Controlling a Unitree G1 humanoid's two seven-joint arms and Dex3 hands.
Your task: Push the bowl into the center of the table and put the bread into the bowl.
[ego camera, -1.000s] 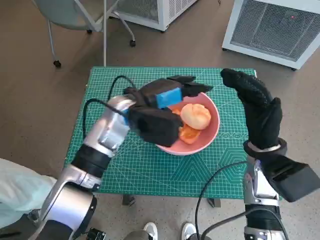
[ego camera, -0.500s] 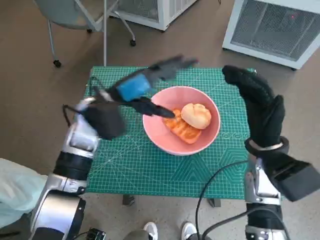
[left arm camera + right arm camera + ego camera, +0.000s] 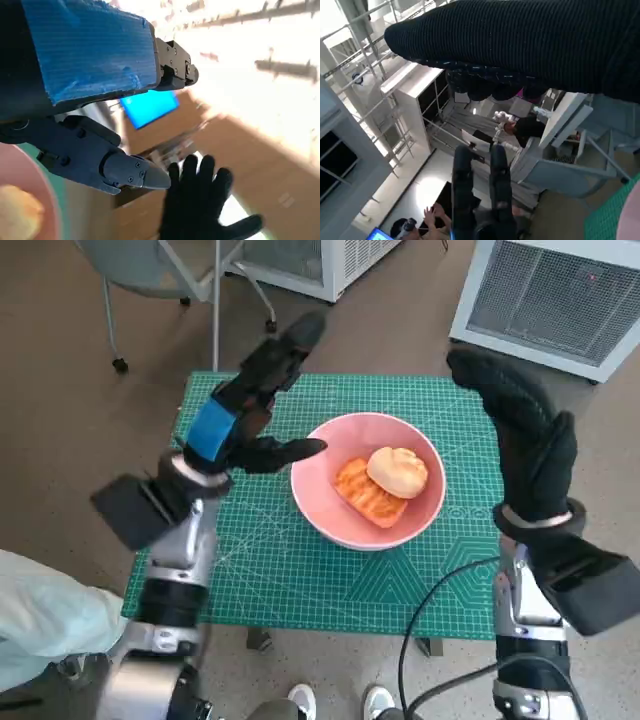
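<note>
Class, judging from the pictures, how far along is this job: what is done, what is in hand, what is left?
Done, it seems: the pink bowl sits near the middle of the green mat, and the bread lies inside it beside an orange piece. In hand: nothing; the left hand and right hand are both open, above the table. Left: apparently nothing.

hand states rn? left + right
Left hand: open, fingers spread, holding nothing, raised beside the pink bowl.
Right hand: open, empty, upright off the bowl's other side.
</note>
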